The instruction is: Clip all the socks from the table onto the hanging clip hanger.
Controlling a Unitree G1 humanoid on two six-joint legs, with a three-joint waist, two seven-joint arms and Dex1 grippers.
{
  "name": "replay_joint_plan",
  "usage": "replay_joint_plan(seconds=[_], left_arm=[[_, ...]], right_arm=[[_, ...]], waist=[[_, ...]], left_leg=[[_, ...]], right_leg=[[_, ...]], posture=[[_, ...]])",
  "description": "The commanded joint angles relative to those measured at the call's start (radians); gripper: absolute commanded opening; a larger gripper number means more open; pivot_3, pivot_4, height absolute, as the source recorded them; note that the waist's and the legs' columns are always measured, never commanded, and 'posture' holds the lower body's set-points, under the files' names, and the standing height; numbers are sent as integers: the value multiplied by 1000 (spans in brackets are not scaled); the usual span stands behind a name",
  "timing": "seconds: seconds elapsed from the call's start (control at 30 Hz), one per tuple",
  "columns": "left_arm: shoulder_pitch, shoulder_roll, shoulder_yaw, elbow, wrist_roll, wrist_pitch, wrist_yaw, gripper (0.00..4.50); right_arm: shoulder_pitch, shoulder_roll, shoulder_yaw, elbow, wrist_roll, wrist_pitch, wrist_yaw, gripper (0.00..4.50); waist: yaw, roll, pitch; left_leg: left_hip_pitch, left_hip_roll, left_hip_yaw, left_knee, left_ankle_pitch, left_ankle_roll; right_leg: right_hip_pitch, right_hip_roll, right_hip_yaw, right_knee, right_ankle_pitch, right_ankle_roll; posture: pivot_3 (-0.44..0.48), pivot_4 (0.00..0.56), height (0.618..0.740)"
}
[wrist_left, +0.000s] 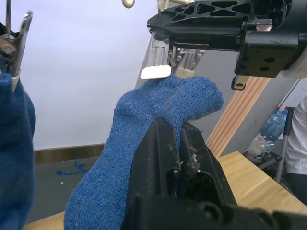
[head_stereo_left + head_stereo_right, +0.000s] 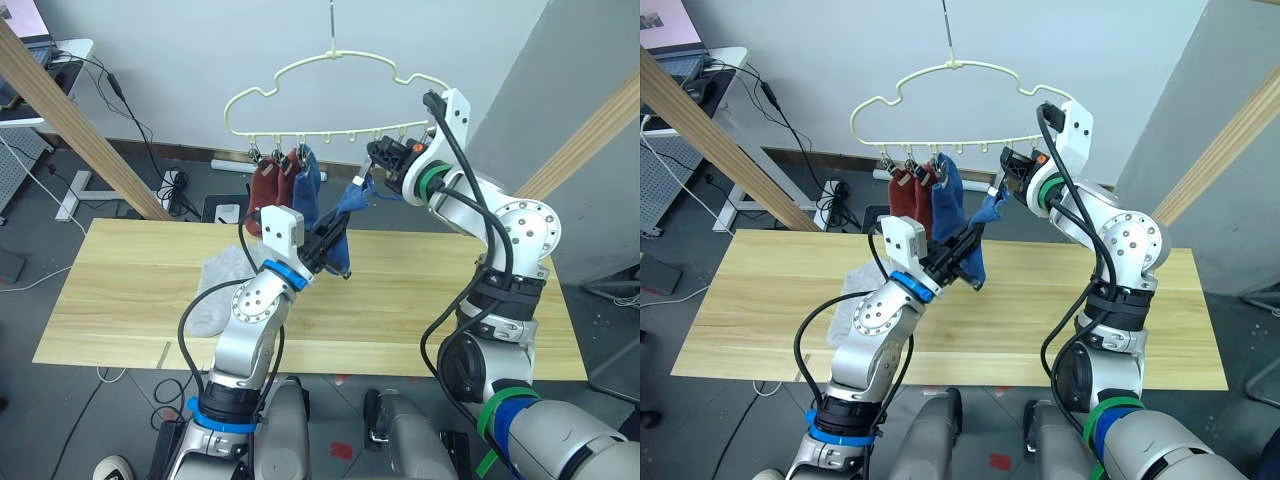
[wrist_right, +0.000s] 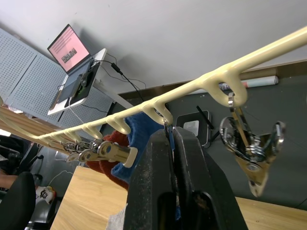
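The pale-yellow clip hanger [image 2: 330, 58] hangs above the far edge of the table [image 2: 450, 300]. Two rust red socks [image 2: 266, 186] and one blue sock [image 2: 308, 190] hang from its leftmost clips. My left gripper [image 2: 335, 242] is shut on a second blue sock [image 1: 158, 110] and holds it up, with the cuff just under the bar. My right gripper [image 2: 372, 172] is at the bar, shut on a thin metal clip [image 3: 167, 132] right above that cuff. Light grey socks [image 2: 215, 290] lie in a heap on the table's left part, beside my left arm.
A free metal clip [image 3: 252, 148] dangles from the bar beside my right gripper. Thick wooden poles [image 2: 80, 120] [image 2: 590, 130] slant up on both sides of the table. A desk with a laptop [image 3: 69, 45] and floor cables sit behind on the left.
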Motion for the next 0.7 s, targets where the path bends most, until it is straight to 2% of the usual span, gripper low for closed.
replay_joint_plan(seconds=[0.03, 0.27, 0.37, 0.53, 0.57, 0.7], left_arm=[[-18, -11, -4, -20, 4, -25, 11, 11], [-23, -6, -8, -24, 5, -31, 6, 11], [-23, -4, -9, -24, 4, -31, 3, 0], [-22, 4, -11, -19, 0, -21, -11, 0], [-18, 9, -13, -21, 1, -17, -14, 0], [-7, 22, -12, -15, 16, -18, -6, 0]], right_arm=[[64, -12, -29, 42, -29, 59, -62, 0], [72, -22, -10, 36, -30, 51, -44, 0], [73, -15, -15, 23, -8, 53, -31, 749], [63, -8, -32, 7, 45, 53, -14, 2748], [60, -15, -33, -3, 67, 52, 9, 3007], [43, -43, -93, -79, 233, 108, 73, 4396]], waist=[[0, 0, 0], [0, 0, 0], [0, 0, 0], [-7, 1, 1], [-10, 2, 2], [-13, 3, 2]], left_leg=[[0, 0, 0, 0, 0, 0], [0, 0, 0, 0, 0, 0], [0, 0, 0, 0, 0, 0], [-2, 1, 2, -1, 0, 0], [-4, 1, 2, -1, 0, 0], [-5, 2, 3, -3, 0, 0]], right_leg=[[0, 0, 0, 0, 0, 0], [0, 0, 0, 0, 0, 0], [0, 0, 0, -1, 0, 0], [-3, 0, 2, -1, 0, 0], [-5, 0, 2, 0, 0, 0], [-7, 2, 2, -1, 1, -1]], posture=[[160, 335, 740], [157, 336, 740], [156, 336, 740], [157, 339, 740], [157, 339, 740], [158, 341, 740]])
